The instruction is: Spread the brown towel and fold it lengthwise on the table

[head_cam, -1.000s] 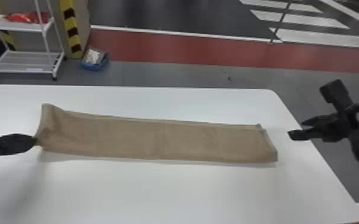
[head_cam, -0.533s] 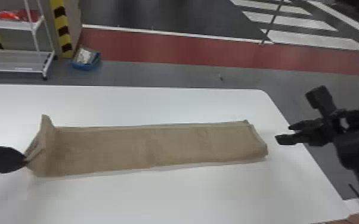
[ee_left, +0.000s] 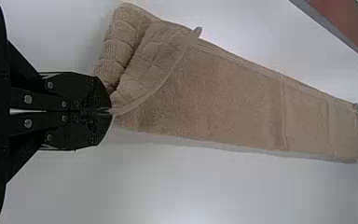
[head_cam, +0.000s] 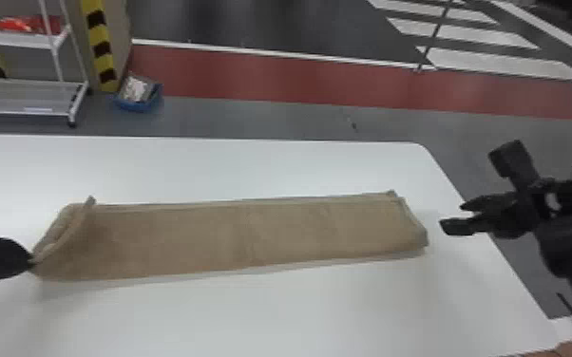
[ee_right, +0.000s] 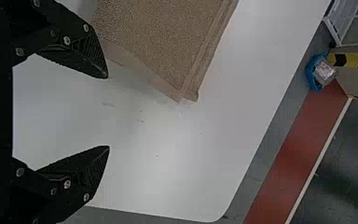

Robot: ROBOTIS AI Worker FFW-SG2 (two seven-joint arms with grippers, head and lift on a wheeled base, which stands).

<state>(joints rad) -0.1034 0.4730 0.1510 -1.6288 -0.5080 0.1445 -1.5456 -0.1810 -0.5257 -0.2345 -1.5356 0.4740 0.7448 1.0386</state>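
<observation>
The left gripper with flat black fingers [head_cam: 32, 260] has moved down in the head view since the first frame, and the end of the long, flat brown cloth towel [head_cam: 233, 237] that it pinches went down too. That end's top corner stood up a moment ago, and now it has flopped over to the right. The left gripper is at the left edge of the head view, and its fingers are squeezed together on a bit of the towel. The towel lies like a long strip across the middle, on a big white table with a smooth top [head_cam: 299, 313]. In the left wrist view, the bent-over part has lines like little squares. The right gripper, black too [head_cam: 452, 216], is at the right side of the head view, near the towel's other end but holding nothing. Its fingers are wide apart. Behind the table, in the upper left, are a white metal rack with shelves [head_cam: 28, 111] and a small blue tub [head_cam: 138, 104] on the floor.
</observation>
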